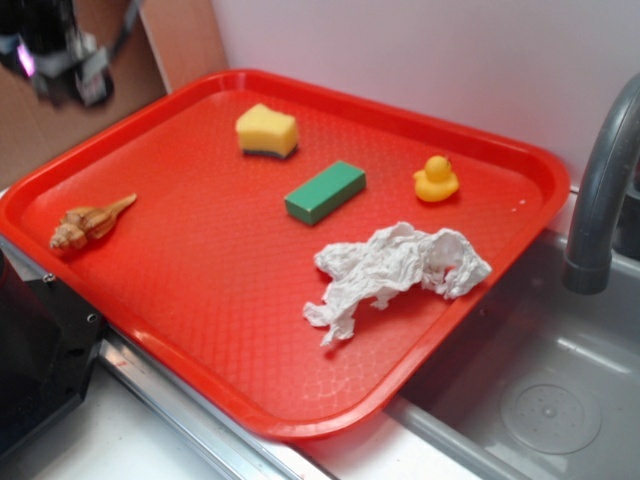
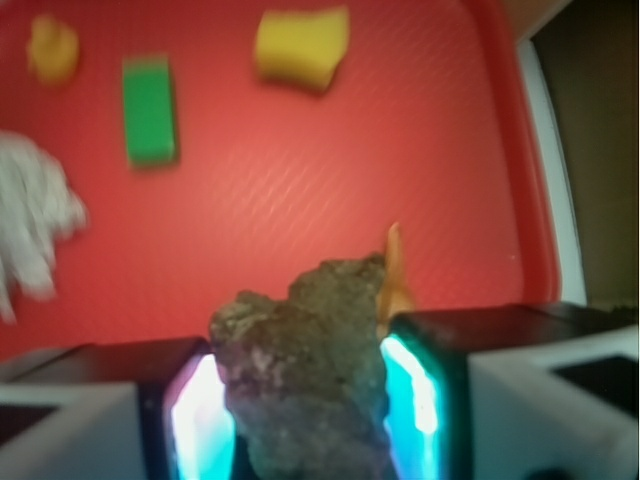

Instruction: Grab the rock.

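On the pebbled red plastic tray (image 1: 200, 330), taking the green block (image 1: 325, 191) at its middle as the mark: far to the left of it lies a tan ribbed spiral shell (image 1: 88, 221), pointed at one end. Up and left of the block sits a yellow sponge (image 1: 267, 131), soft-edged with a dark underside. The block itself is a flat, smooth rectangle. Right of it stands a small glossy yellow duck (image 1: 436, 179). Below and right of the block lies a crumpled white paper towel (image 1: 400, 270), reaching toward the tray's right edge. Further right, off the tray, a curved grey tap (image 1: 602, 190) rises over a grey sink.

In the wrist view the gripper (image 2: 305, 400) pinches the rock (image 2: 305, 370), a rough, lumpy, brown-grey stone, between two fingers (image 2: 195, 410) lit blue-white, held above the tray well clear of the block, with the shell's tip showing just behind it.
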`<state>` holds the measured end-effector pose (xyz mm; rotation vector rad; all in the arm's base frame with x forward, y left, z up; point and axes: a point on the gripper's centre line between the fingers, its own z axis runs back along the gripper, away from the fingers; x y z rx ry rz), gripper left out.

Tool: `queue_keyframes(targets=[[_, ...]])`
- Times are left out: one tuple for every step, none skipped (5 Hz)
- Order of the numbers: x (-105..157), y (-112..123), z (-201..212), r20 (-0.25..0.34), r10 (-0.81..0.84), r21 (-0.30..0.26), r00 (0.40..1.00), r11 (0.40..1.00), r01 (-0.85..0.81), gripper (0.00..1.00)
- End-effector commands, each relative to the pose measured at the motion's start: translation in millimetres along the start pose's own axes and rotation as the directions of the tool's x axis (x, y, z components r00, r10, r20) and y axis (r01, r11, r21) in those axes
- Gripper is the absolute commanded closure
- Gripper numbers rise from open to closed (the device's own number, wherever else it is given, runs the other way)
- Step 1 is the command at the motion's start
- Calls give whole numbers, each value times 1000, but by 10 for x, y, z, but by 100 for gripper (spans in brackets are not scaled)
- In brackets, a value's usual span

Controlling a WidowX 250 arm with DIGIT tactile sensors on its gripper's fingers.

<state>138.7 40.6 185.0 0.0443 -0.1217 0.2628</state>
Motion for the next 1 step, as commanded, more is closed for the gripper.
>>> queue_keyframes(targets=[[494, -67, 573, 8, 119, 59, 993, 991, -120, 100]])
